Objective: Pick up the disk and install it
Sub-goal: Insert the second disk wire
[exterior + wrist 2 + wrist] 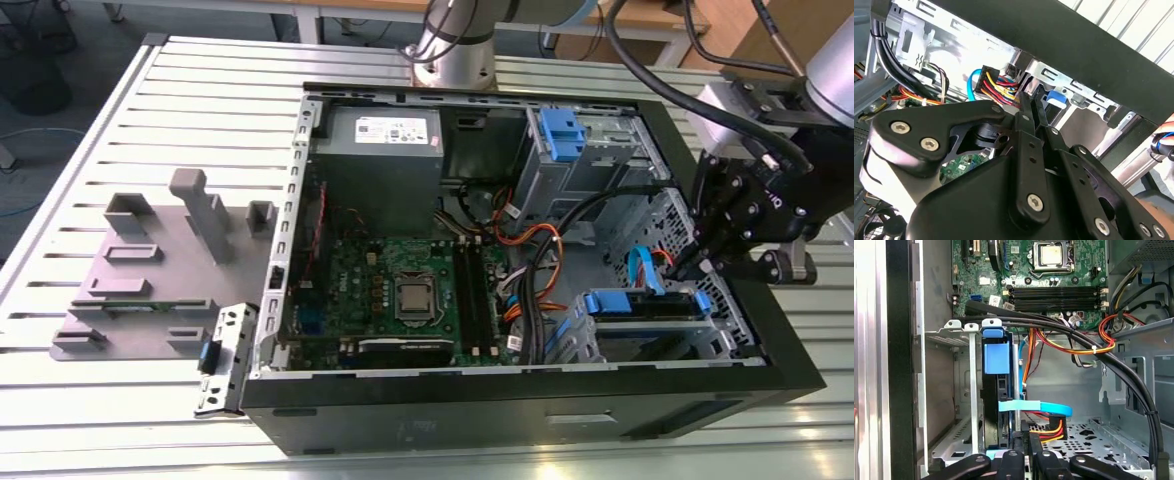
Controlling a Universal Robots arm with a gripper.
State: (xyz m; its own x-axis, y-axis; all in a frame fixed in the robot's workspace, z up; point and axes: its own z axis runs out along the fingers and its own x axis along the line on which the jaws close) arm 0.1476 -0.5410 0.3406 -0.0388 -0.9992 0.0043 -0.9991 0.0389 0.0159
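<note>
The disk (627,304) sits in the drive cage at the front corner of the open computer case (534,405), on the exterior view's right. Its blue handle end (993,357) faces the motherboard, and its dark body runs back between the cage rails. A blue flat cable (1036,408) and a yellow-red power plug reach its rear end. My gripper (694,265) hangs over the case's right wall just behind the cage. In both wrist views its black fingers (1030,107) lie together, shut, with their tips (1025,456) close to the disk's rear end and nothing visibly between them.
A grey power-supply box (380,150) fills the case's far corner. Beside it stands a blue latch with a metal cage (561,135). The green motherboard (400,290) covers the case floor, and thick black cables (1064,330) cross it. A grey fixture (147,270) and a metal bracket (224,355) lie on the slatted table.
</note>
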